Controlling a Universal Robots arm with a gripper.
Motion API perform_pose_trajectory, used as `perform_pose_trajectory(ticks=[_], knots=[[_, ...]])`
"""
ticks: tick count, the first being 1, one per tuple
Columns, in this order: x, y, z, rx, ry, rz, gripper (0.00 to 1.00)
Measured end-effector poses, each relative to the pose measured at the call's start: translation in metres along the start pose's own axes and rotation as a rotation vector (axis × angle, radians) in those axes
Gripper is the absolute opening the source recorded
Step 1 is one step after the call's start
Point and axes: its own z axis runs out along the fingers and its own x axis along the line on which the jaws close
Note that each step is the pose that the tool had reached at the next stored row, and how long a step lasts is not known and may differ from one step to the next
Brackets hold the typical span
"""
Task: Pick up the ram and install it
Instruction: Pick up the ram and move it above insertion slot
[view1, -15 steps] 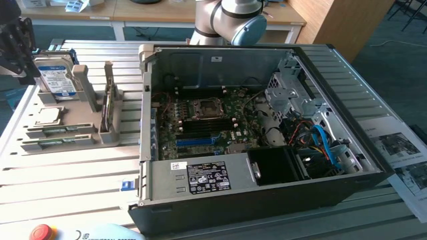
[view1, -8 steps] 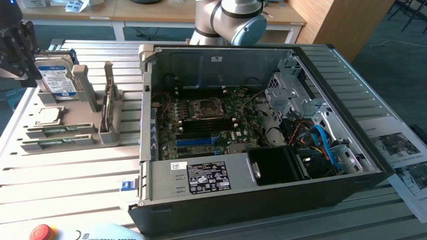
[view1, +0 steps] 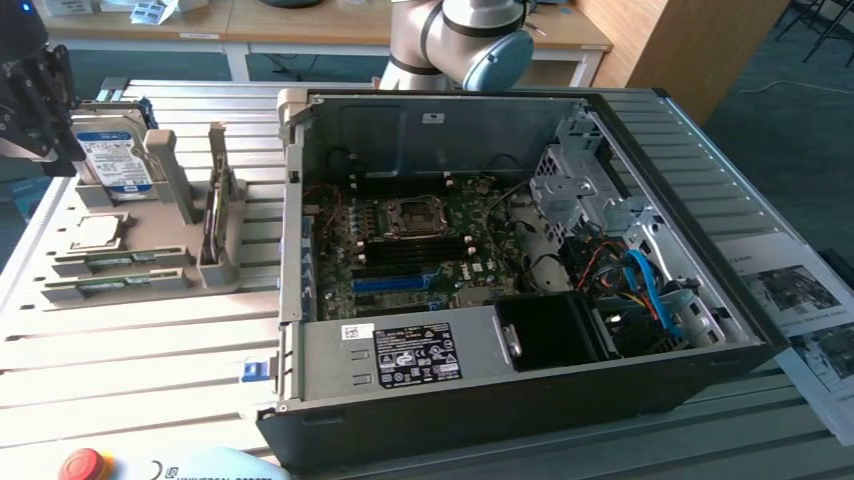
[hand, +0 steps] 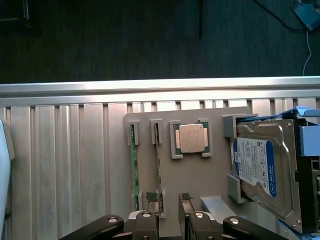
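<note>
My fingers (hand: 151, 197) partly open, holding nothing, hovering by the ram (hand: 158, 160) in its grey holder (hand: 197, 175) on the tabletop (hand: 75, 160)

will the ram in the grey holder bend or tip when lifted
Probably stiff: the ram is a thin circuit board. Likely light for its length. Standing on edge in the grey holder, it could tip once freed.

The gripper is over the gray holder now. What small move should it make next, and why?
Probably lower straight down around the ram. The gripper is open above the gray holder, the ram stands on edge in its slot in line with the gap between the fingers, and nothing is held yet.
</note>
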Motion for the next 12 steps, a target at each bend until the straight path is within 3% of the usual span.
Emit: perform_pose_trajectory(ticks=[4,12], knots=[[0.0002,0.0,0.0,0.0003,-0.0122,0.0,0.3],[0.0021,-0.0002,0.0,0.0004,-0.0125,0.0,0.3]])
